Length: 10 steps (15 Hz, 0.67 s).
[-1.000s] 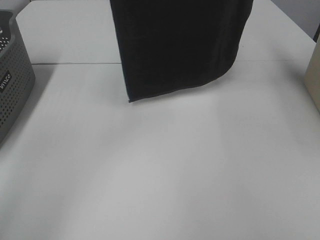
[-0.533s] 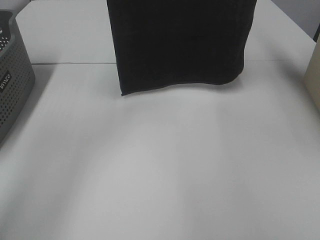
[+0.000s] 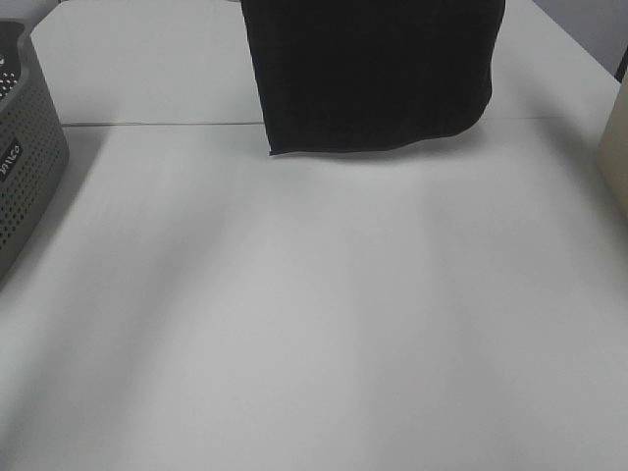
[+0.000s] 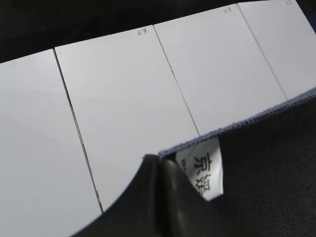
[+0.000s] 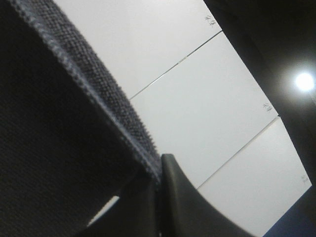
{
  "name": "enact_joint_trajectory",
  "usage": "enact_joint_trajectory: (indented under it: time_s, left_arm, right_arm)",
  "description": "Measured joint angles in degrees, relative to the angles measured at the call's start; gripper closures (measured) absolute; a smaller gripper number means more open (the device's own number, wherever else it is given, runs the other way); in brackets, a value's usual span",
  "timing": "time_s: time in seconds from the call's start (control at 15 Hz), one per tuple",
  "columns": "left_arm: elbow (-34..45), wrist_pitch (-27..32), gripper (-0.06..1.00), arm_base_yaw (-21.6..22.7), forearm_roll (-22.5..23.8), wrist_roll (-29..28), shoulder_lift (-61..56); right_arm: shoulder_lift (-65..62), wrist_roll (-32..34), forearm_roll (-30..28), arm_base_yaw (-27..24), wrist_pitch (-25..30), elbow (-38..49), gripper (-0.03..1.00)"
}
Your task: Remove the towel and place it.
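at the top centre of the high view the towel (image 3: 373,78) hangs, its hem seemingly clear of the table (image 3: 314,324). left wrist view: left gripper (image 4: 159,160) pinched on the towel's edge beside a white label (image 4: 205,170). right wrist view: right gripper (image 5: 159,165) clamped on its hem.

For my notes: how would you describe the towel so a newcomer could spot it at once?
Start at the white table filling the high view. Over its far middle, a large cloth hangs down from the picture's top edge: the towel. It is plain near-black, unlike the grey perforated basket at the left edge and the beige object at the right.
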Motion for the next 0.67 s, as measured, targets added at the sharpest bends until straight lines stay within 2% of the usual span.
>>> enact_joint_trajectory:
  time_s: [0.13, 0.47, 0.6, 0.67]
  left_arm:
    - [-2.9, 0.0, 0.94, 0.6, 0.3, 0.0, 1.5]
    - [-12.4, 0.0, 0.94, 2.3, 1.4, 0.2, 7.0]
    - [-13.9, 0.0, 0.94, 2.6, 1.7, -0.1, 7.8]
    - [-15.9, 0.9, 0.94, 3.2, 2.3, -2.8, 8.8]
  right_arm:
    - [1.8, 0.6, 0.2, -0.1, -0.2, -2.9, 0.96]
    - [4.3, 0.9, -0.1, -0.1, -5.6, -4.1, 0.96]
    - [4.6, 0.9, -0.1, -0.1, -6.0, -4.4, 0.96]
    - [4.8, 0.9, -0.1, -0.1, -6.7, -4.8, 0.96]
